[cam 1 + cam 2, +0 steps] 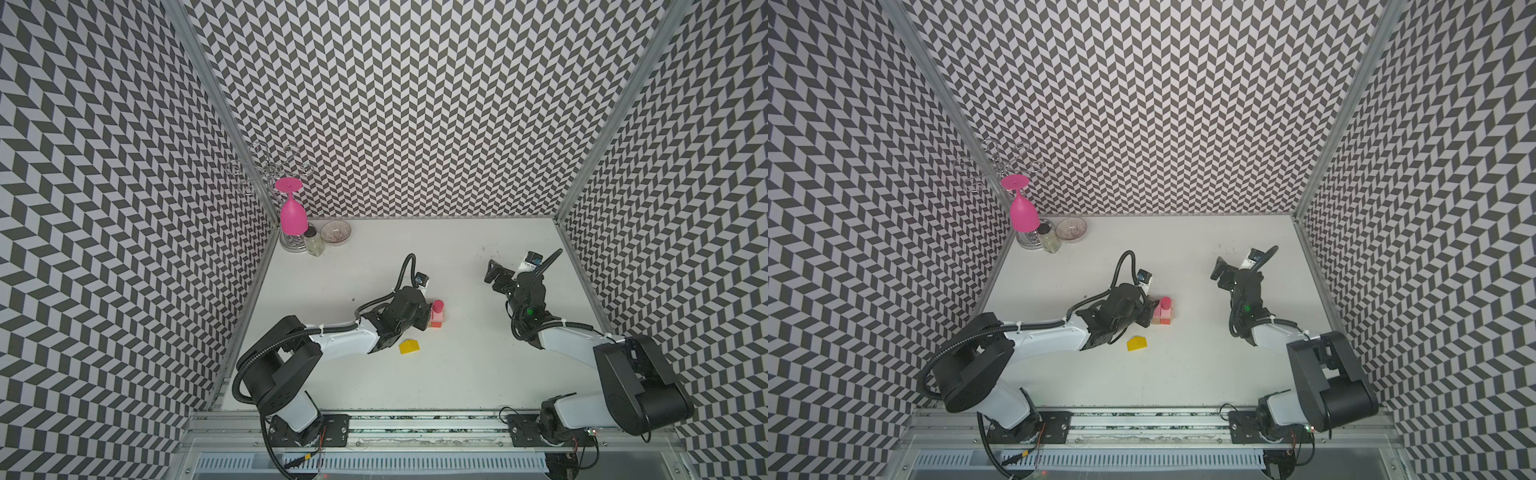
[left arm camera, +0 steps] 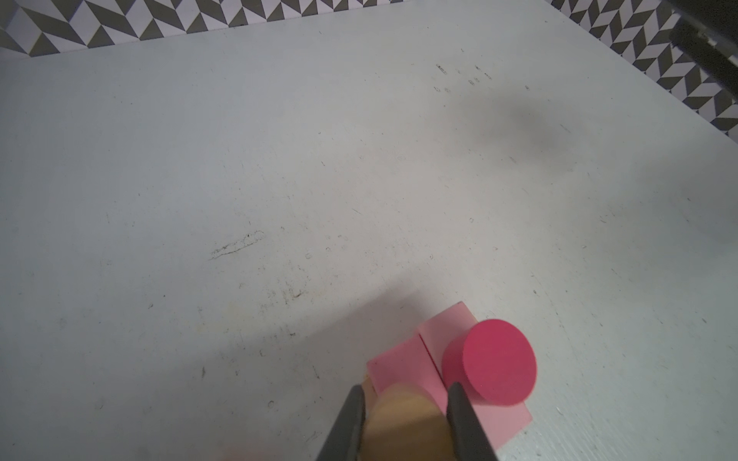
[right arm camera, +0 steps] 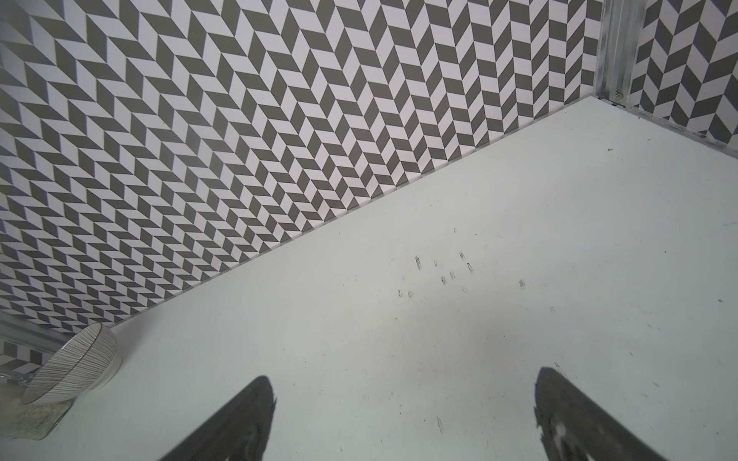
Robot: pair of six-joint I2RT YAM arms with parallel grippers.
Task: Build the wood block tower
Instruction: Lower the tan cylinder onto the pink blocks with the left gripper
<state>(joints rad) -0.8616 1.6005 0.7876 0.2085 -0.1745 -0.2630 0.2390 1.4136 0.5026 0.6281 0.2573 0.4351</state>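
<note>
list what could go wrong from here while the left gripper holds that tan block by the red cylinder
1. The left gripper, shut on the tan rounded block, sits right beside the red cylinder; a finger could tip it off the pink blocks.
2. The yellow house-shaped block lies close by the left arm, which might sweep it aside.
</note>
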